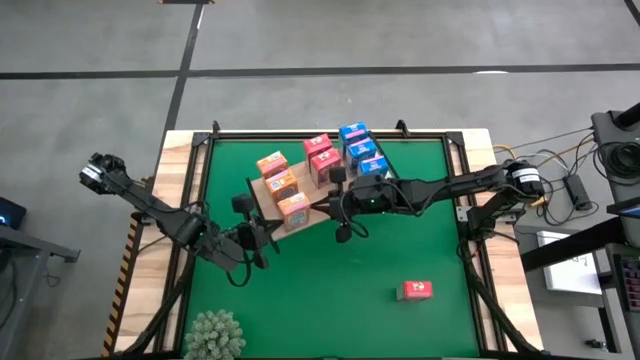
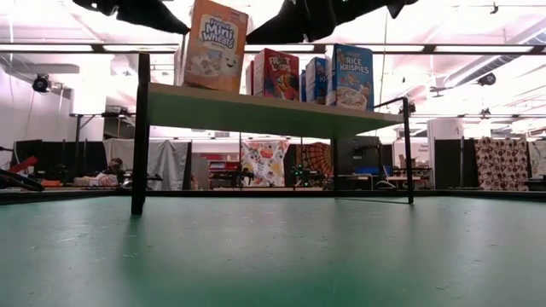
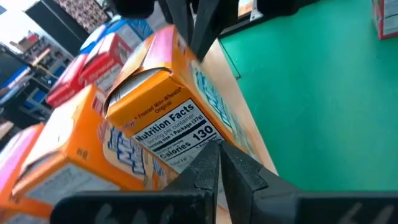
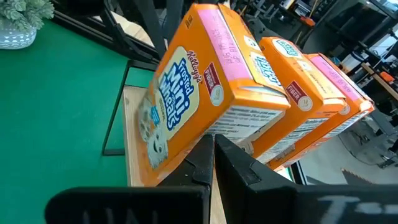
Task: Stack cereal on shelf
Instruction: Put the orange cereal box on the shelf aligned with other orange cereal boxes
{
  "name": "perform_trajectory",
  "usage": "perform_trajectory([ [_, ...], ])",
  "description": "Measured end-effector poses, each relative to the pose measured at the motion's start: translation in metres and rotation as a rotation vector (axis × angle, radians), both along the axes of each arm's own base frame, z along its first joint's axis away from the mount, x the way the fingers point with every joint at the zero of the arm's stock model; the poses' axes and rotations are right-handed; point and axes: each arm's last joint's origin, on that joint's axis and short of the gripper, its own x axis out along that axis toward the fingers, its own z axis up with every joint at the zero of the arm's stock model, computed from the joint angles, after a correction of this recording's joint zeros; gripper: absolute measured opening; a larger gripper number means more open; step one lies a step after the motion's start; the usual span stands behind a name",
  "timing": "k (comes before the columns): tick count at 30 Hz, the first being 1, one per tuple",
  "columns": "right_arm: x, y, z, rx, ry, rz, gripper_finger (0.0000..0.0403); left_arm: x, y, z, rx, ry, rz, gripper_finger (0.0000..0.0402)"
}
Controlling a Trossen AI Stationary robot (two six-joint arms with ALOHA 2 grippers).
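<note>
Cereal boxes (image 1: 318,165) stand in orange, red and blue rows on the shelf (image 1: 262,196); one red box (image 1: 416,290) lies apart on the green mat (image 1: 330,290). Left gripper (image 1: 268,232) and right gripper (image 1: 322,205), both clenched and empty, flank the nearest orange box (image 1: 293,208).

Two dark, slender jointed arms are seen, each ended by a black two-finger gripper with tapered, wedge-shaped fingers (image 3: 214,171).

both arms reach inward, left claw (image 1: 262,232) and right claw (image 1: 335,207) closed.
</note>
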Motion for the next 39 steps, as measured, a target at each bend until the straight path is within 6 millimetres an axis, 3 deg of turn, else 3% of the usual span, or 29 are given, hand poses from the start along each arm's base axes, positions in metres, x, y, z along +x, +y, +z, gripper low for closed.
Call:
perform_trajectory([
  [28, 0.005, 0.000, -0.004, -0.012, -0.011, 0.001, 0.0009, -0.016, -0.009, 0.007, -0.055, -0.028, -0.049, 0.0001],
  [39, 0.001, -0.003, -0.001, -0.060, -0.001, -0.105, 0.0009, -0.015, -0.011, 0.007, -0.058, -0.027, -0.055, 0.0001],
])
